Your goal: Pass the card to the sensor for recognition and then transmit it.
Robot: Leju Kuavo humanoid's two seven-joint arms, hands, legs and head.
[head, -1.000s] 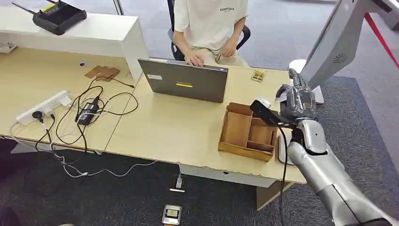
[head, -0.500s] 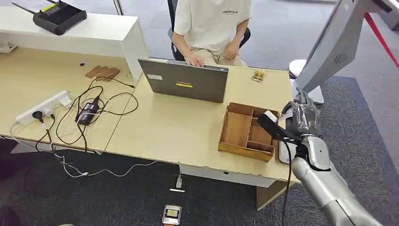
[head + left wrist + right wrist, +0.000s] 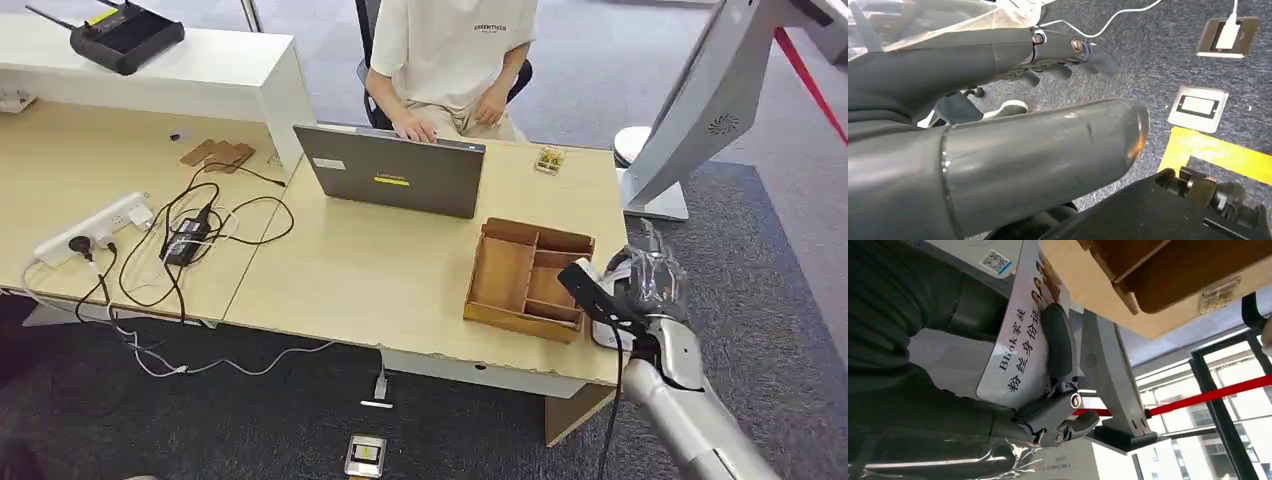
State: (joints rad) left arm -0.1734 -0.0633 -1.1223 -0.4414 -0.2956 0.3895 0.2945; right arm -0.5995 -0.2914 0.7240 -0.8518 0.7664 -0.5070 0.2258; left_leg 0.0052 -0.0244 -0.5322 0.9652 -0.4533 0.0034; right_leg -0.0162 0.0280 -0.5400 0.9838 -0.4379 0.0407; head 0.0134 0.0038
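Light wooden desk [image 3: 400, 280] stands on grey carpet [image 3: 760, 260]. Against its far left side: white raised counter [image 3: 180, 75]. Behind the desk: a seated person [image 3: 450, 50] in an office chair. Beyond the desk: windows [image 3: 1198, 440], daylight.

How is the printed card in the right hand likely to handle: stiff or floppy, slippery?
The card looks flat and unbent under the right hand's thumb, so probably stiff. Its glossy printed face suggests it may slip. It looks thin, so probably light.
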